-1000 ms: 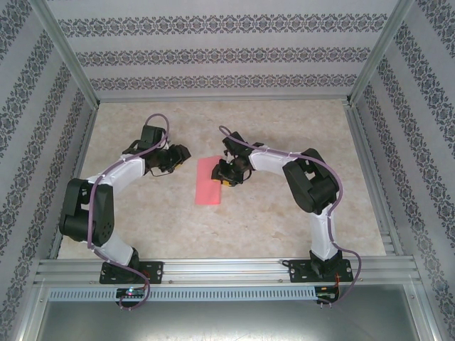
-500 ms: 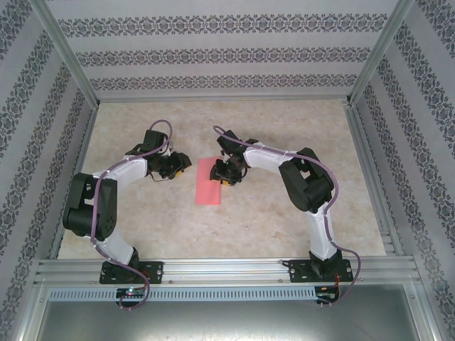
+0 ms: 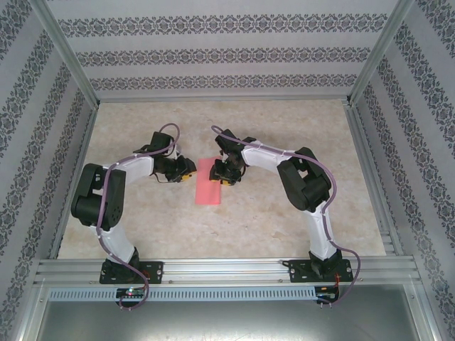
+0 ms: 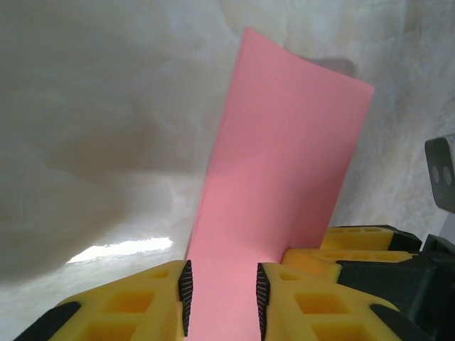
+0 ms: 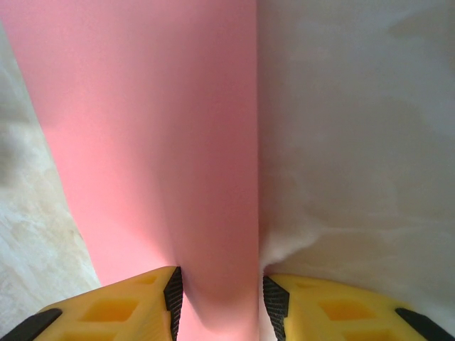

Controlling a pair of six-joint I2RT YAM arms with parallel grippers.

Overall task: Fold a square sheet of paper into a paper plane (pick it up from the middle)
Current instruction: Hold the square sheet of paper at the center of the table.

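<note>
Sheet (image 3: 207, 186): lies flat near the middle of the tabletop (image 3: 306, 135), well clear of every edge. It reads as a narrow pink strip, long side running from far edge to near edge. Probably doubled lengthwise, though I cannot make out layers. No dart shape yet, so I judge the task to be early.

Left gripper (image 3: 186, 170): at the strip's left long edge, toward its far end. Jaws apart. In the wrist view pink shows through the gap between the pads (image 4: 186, 291), and nothing is pinched. The strip's far corner casts a small shadow, so that end may sit slightly proud of the tabletop.

Right gripper (image 3: 226, 175): over the far right part of the strip. Jaws apart, straddling the right long edge in the wrist view, with no grip that I can see. Cannot tell whether the tips press on the paper.

Step in hand (judgement): working the far end, likely setting up a corner fold for the nose or firming a crease.

To do it well:
- One gripper pins, the other lifts. Thin paper on a smooth top will skate if both pull.
- Get one pad under the edge before pinching; pinching from above only wrinkles it.
- Lift low, swing the corner to the centre line, and check that the edges meet before pressing.
- Press the crease from the middle outward.

Risk: the strip rotates under the pin and the fold goes skew.
</note>
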